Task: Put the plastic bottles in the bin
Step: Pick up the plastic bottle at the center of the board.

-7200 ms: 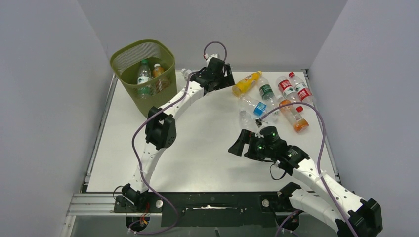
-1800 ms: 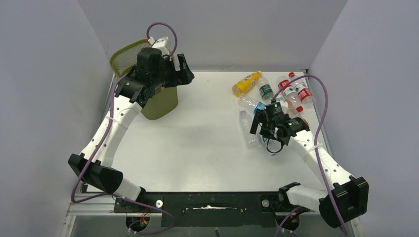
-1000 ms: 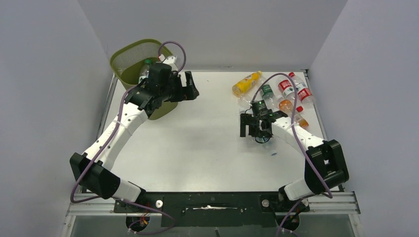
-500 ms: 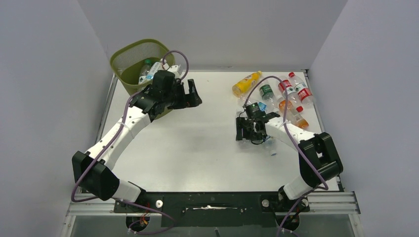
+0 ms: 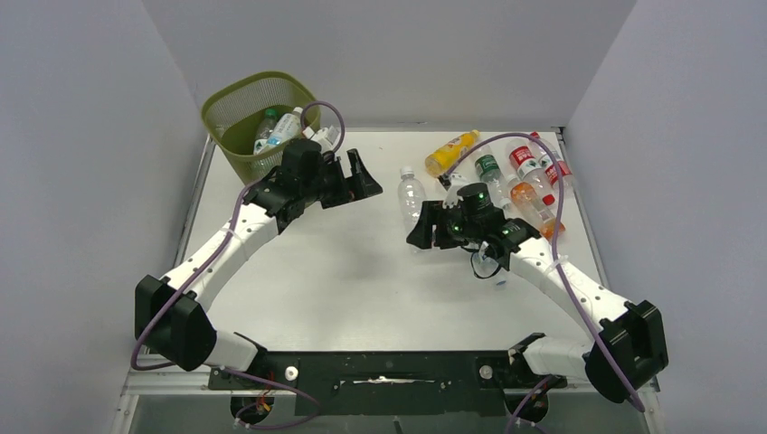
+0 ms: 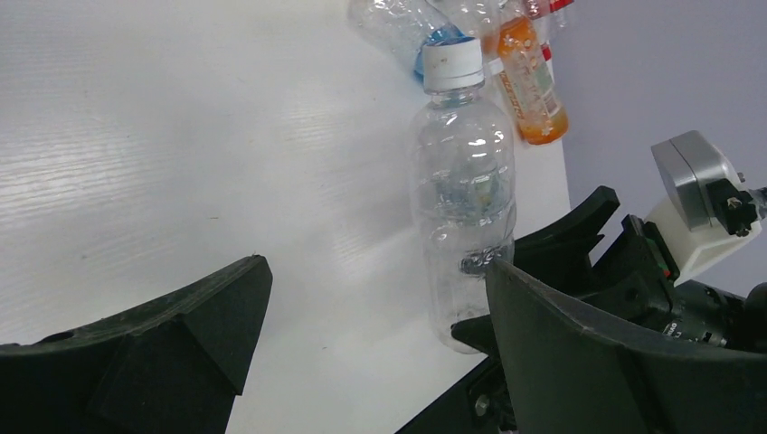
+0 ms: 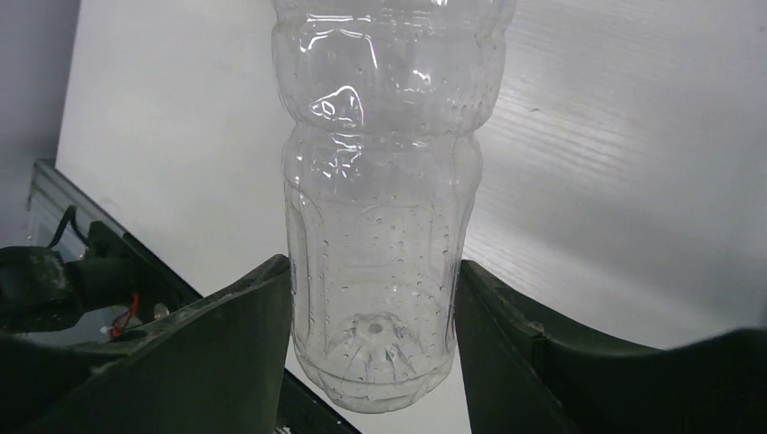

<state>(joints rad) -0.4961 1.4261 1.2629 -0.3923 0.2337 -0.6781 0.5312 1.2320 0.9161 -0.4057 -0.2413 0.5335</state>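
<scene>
The right claw grips the bottom of a clear bottle, cap toward 12 o'clock, at 3 o'clock from the empty, wide-open left claw, which is nearer the bin.

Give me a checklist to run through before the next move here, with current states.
1. The right hand clamps the clear bottle at its base: ok.
2. The left hand is open and empty: ok.
3. Bottle centred in the left hand's opening: not ok; the left wrist view shows it off to one side.
4. Capped upper half free to grasp: ok.
5. The bin is upright, with room above the bottles inside: ok.
6. The table is free of loose bottles: not ok.
</scene>
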